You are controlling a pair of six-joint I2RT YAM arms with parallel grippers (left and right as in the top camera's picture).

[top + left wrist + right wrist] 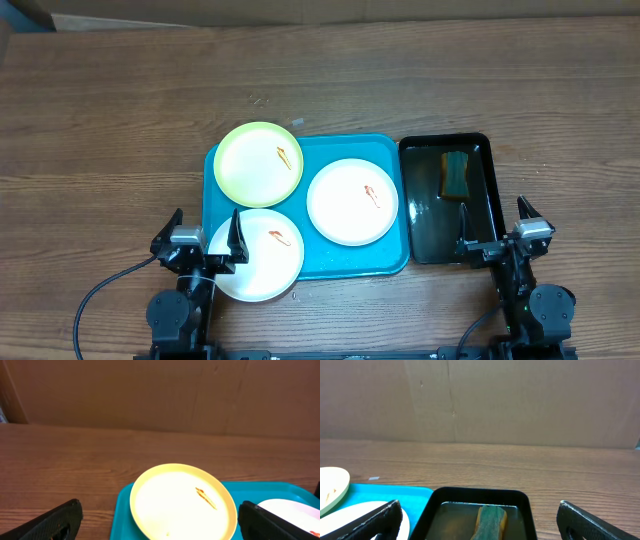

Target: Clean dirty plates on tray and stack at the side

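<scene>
A turquoise tray [330,262] holds three plates, each with an orange-red smear: a pale yellow-green plate [258,162] at the back left, a white plate [351,200] in the middle right, and a white plate [262,255] overhanging the front left rim. My left gripper [202,232] is open and empty at the table's front, by the front white plate. My right gripper [496,226] is open and empty in front of the black tub [492,205]. The yellow-green plate [182,502] and tray [250,491] show in the left wrist view.
The black tub holds water and a green-and-yellow sponge [455,172], also in the right wrist view [491,521]. Bare wooden table [110,130] lies left of the tray and behind it. A brown cardboard wall [520,400] stands at the far edge.
</scene>
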